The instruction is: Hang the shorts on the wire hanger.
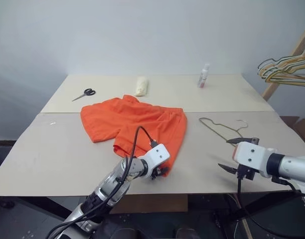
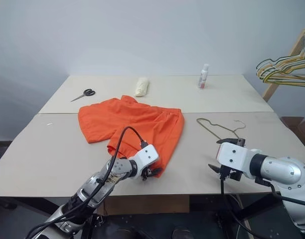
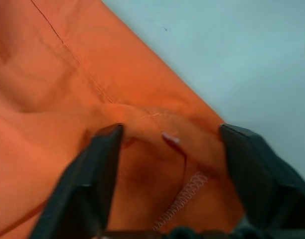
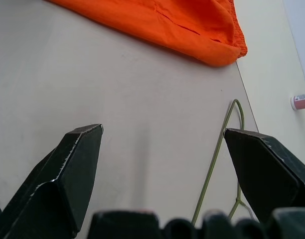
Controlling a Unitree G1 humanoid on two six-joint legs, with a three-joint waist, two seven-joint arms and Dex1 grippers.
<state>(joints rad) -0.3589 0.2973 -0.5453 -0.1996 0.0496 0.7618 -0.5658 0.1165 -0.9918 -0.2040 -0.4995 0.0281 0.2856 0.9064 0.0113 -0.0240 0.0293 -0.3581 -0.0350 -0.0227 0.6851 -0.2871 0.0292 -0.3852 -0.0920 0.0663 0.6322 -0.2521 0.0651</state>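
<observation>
Step in hand: grabbing the shorts (image 1: 135, 122). They lie flat, spread mid-table (image 1: 38, 159), waistband toward the right, legs toward the near edge. My left gripper (image 3: 167, 144) is down on the near hem of one leg; in the wrist view a raised fold of orange cloth sits between the fingers (image 3: 95, 169), w/ the hem stitching visible there. Fingers are partway in around that fold, but I can't tell if they've actually pinched it yet — looks like cloth between, not clamped.

The hanger (image 1: 222, 128) lies flat on the table, right of the shorts & apart from them, hook toward the far right. My right gripper (image 4: 162, 149) hovers above the table just near of it, fingers spread wide, nothing in them; the hanger's wire runs up between the fingers in the right wrist view, further out.

Next, as I judge it: finish the pinch on the hem, check the fold is really caught before lifting — thin cloth may slip out. Then right gripper goes fwd & down for the hanger; wire's thin & flat on the table, so it needs a low, careful pick-up. Risk: dragging the whole shorts instead of lifting.
</observation>
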